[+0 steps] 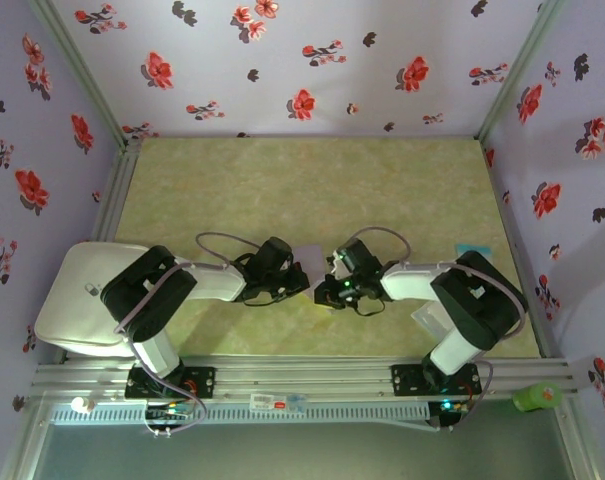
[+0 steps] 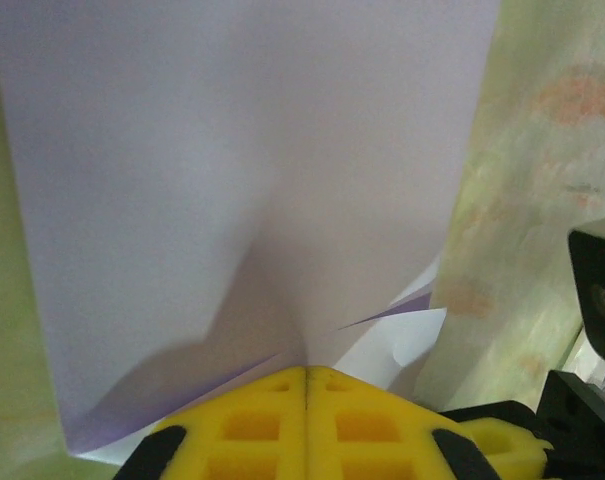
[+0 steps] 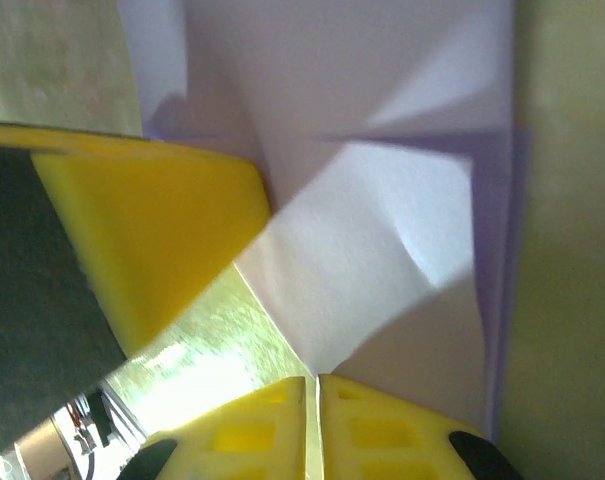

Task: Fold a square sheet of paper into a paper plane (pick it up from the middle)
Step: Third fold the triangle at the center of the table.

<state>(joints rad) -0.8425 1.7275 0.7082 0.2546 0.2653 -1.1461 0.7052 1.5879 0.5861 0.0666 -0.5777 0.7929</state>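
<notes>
At the centre of the top view, the partly folded square sheet of paper (image 1: 309, 254) sits between the two arms, over the green surface (image 1: 312, 180). The left gripper (image 2: 305, 378) has its yellow fingers pressed together on the sheet's near edge. The right gripper (image 3: 313, 385) is at a folded flap, jaws slightly open.

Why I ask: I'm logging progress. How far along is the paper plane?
Roughly midway, at a guess. Done: the sheet of paper already carries creases and turned-over flaps. In hand: only the left claw is shut on it. Still to do: there is no slim dart shape yet, so more folds remain.
</notes>
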